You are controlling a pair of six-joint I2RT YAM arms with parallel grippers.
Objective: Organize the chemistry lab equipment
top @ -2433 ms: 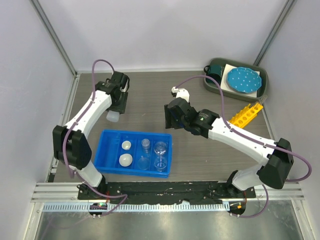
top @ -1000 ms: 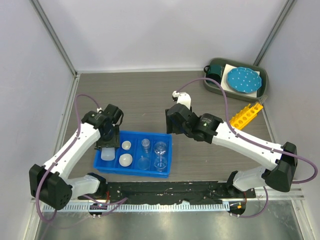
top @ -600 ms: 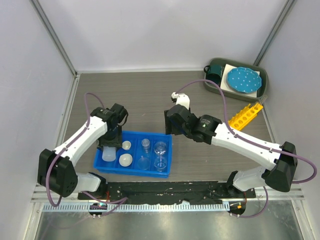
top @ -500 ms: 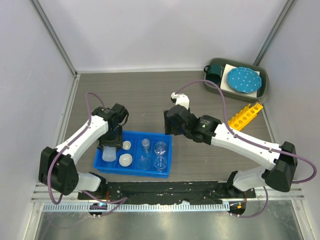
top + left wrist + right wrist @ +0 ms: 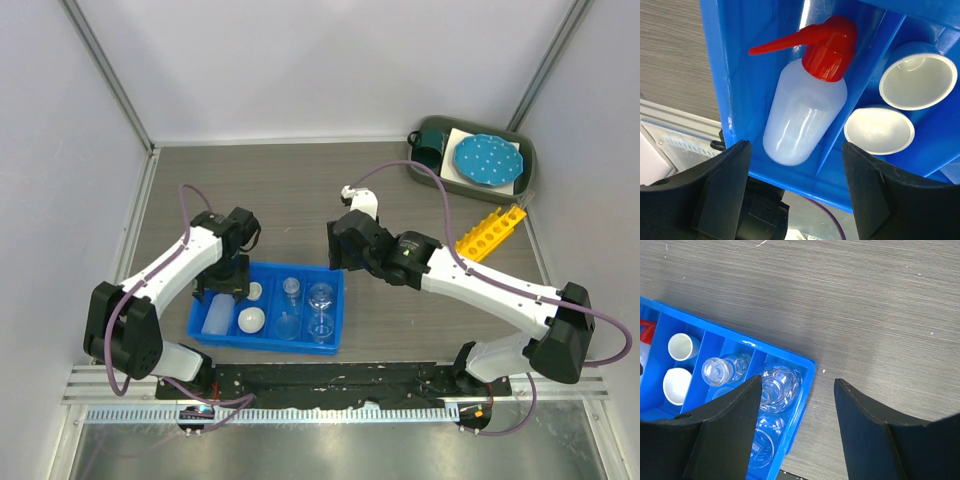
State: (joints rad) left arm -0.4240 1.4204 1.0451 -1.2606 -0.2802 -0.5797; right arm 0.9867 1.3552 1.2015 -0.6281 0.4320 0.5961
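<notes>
The left claw (image 5: 796, 155) is held spread wide, its fingers standing clear on either side of the white squeeze bottle (image 5: 802, 120) and touching nothing. The bottle is seen lying on its side in the leftmost compartment of the blue tray (image 5: 722, 75), with its red nozzle (image 5: 827, 45) pointed at the tray's outer wall. Two small white round dishes (image 5: 917, 75) are found in the next compartment. The right claw (image 5: 797, 381) is also spread and empty. It is poised above the bench (image 5: 300, 190), just off the tray's far right corner. Below it, a small clear beaker (image 5: 717, 371) and a flask (image 5: 779, 382) are seen standing in the tray's right-hand compartments. More clear glass is stowed nearer the tray's front wall, though it cannot be told which piece is which.

The step in hand is judged to be the release of the bottle, which appears to be set down and let go. One item is left outside the tray: the yellow tube rack (image 5: 490, 230), lying on the bench well apart from the tray, just beside the grey bin (image 5: 528, 160) in which a teal mug (image 5: 430, 140) and a blue dotted plate (image 5: 487, 160) are kept. For the next move, the left claw would need to be lifted straight up clear of the tray walls. The rack would best be fetched by the right arm, which is nearer to it.
</notes>
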